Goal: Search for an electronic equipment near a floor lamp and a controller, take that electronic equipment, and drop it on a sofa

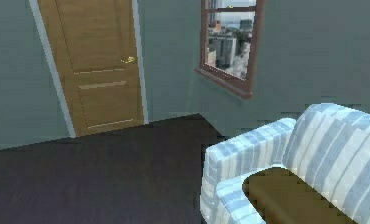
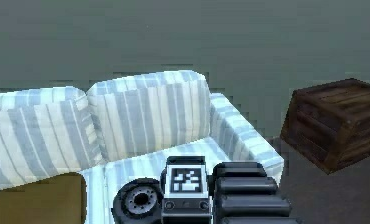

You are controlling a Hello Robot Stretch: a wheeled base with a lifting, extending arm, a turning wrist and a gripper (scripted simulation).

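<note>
A panelled wooden door (image 1: 96,62) stands at the left, then a red-framed window (image 1: 231,45), then the blue-and-white striped fabric sofa (image 1: 333,140). In the arm side view the dark gripper (image 2: 141,200) shows against the sofa's seat. I cannot tell whether it holds anything. A dark wooden crate (image 2: 331,122) stands at the right.

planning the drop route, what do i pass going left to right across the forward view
wooden door → window → striped sofa
</note>
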